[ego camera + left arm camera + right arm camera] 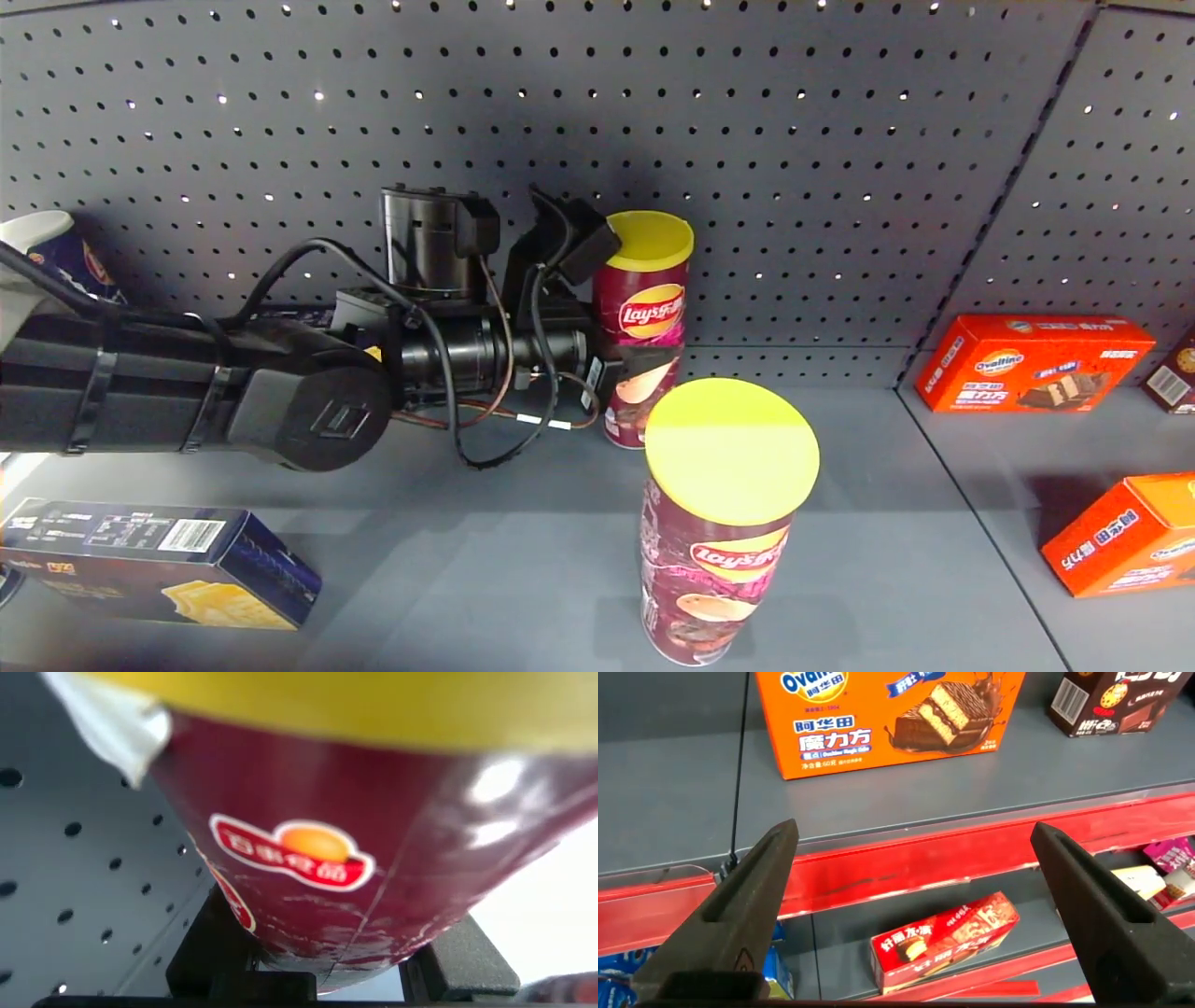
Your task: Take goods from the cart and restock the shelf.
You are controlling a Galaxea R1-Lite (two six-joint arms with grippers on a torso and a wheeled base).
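Left claw grips 1 can upright at the shelf back; right claw gapes wide.

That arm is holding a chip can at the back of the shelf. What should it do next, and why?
Probably open the left gripper and let go. The chip can it grips stands upright, its base seemingly on the shelf, close to the back wall, behind a second can.

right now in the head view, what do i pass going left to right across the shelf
dark blue box → back chip can in the left tool → front chip can → red box → orange box
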